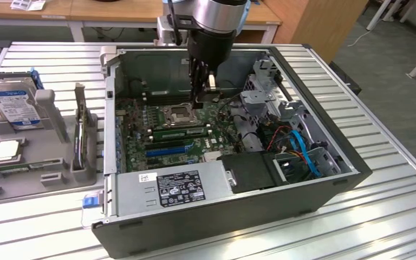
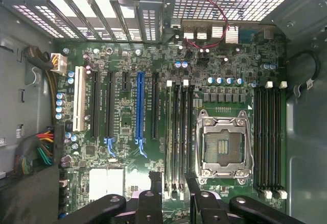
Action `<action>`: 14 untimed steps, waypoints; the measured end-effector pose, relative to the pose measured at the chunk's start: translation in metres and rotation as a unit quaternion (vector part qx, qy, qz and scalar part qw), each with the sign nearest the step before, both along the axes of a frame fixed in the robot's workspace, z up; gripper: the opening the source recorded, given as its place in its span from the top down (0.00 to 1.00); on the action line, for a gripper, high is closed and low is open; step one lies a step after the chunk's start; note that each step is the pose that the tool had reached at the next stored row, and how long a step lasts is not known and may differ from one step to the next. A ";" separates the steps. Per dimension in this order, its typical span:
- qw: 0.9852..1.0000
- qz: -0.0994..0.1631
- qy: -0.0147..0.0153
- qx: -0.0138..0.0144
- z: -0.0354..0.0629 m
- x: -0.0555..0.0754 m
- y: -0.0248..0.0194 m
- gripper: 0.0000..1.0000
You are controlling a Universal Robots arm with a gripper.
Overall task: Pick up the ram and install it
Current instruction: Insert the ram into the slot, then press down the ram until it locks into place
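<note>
- The black two-fingered gripper hangs inside the open black metal computer case. Its fingers are partly open and pinch nothing.
- The thin green ram stick, with its row of dark chips, appears to stand on edge in a black slot. In the exterior view it lies at six o'clock of the square silver CPU socket. The gripper is at one o'clock of that socket, above the board.
- The stick looks seated and free of the gripper; I cannot tell whether its end latches are locked.
- To do this step well, hold the fingers partly open astride the slots and move only vertically. Avoid brushing the stick or the red and blue cables at three o'clock.
</note>
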State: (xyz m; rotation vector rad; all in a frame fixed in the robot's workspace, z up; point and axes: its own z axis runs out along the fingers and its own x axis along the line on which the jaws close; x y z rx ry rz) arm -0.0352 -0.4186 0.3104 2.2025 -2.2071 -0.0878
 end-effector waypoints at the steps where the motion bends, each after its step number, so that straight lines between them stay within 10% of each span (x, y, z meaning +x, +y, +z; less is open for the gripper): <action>1: 1.000 0.000 0.000 0.000 0.0000 0.000 0.0000 0.69; 14: 1.000 0.000 0.000 0.000 0.0000 0.000 0.0000 0.71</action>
